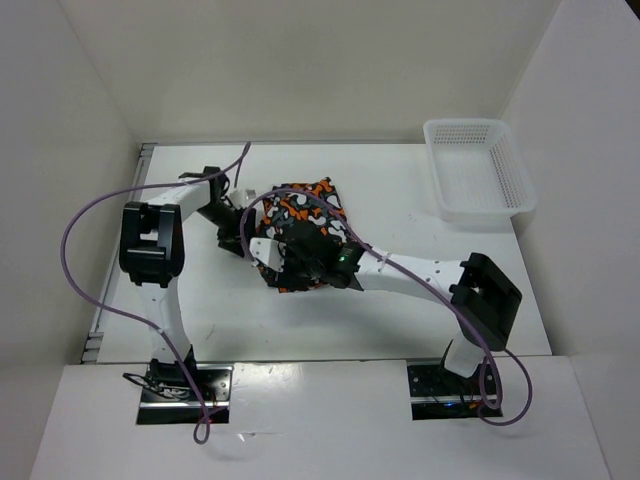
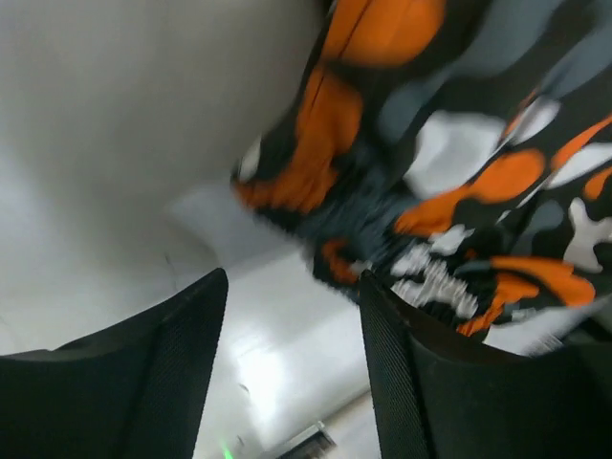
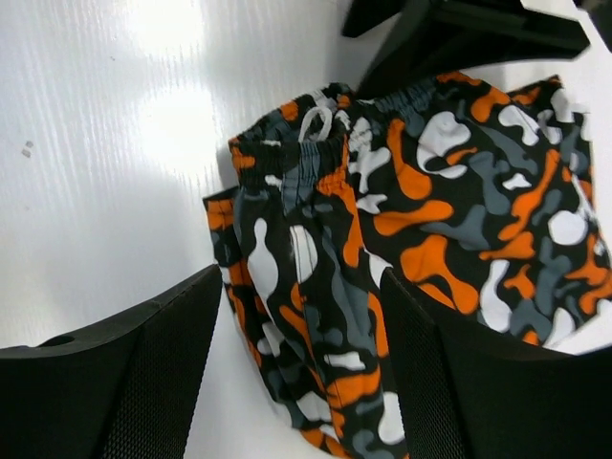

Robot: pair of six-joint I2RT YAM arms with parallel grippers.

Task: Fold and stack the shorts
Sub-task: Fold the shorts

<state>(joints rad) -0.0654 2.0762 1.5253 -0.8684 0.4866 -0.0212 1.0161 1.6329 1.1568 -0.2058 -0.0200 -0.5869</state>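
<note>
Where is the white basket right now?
In the top view, the white basket sits at the far right corner of the table, on the right arm's side, well apart from the shorts in the middle.

In the top view you are looking down from above and behind the arm bases [image 1: 185,385], taking in the whole white table [image 1: 400,190]. Your left wrist camera is sitting, blurred, right up against the orange, black and white camouflage cloth shorts [image 2: 478,191]. Your right wrist camera is looking down on them from slightly farther. All three are sharing them.
</note>
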